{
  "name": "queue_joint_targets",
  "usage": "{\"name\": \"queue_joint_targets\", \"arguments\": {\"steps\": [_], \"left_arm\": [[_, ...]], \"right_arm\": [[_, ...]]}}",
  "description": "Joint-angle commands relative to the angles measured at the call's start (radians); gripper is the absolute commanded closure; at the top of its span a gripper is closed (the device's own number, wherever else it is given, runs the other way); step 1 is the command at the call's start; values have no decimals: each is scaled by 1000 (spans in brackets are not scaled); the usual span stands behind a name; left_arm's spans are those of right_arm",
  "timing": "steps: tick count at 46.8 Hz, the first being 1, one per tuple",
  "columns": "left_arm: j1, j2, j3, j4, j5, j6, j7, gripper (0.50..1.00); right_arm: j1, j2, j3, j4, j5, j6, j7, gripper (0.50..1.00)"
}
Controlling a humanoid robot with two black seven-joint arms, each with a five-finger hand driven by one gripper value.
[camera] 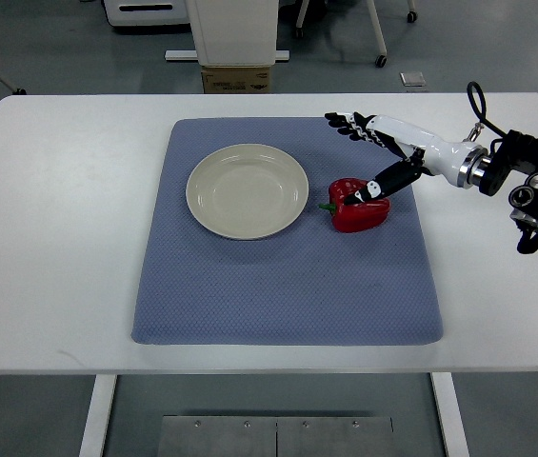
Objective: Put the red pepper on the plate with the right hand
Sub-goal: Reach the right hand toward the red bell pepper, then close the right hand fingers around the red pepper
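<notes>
You have a white surface [59, 238] with rounded corners. A blue-grey mat [278, 286] lies flat across its middle, reaching close to the near edge and leaving wide bare margins toward the left and right edges.

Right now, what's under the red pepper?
The blue mat lies under the red pepper, on the white table. The contact patch is hidden. The right hand hovers above, thumb over the pepper; the plate sits apart, empty.
</notes>
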Motion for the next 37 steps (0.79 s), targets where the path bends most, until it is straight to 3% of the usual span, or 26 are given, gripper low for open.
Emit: {"name": "queue_joint_targets", "arguments": {"steps": [1, 18, 37], "left_arm": [[0, 0, 0, 0, 0, 0, 0, 500], [0, 0, 0, 0, -1, 0, 0, 500], [0, 0, 0, 0, 0, 0, 0, 500]], "right_arm": [[5, 2, -14, -2, -2, -3, 1, 509], [57, 22, -166, -39, -14, -85, 50, 513], [57, 69, -224, -94, -14, -92, 49, 534]]}}
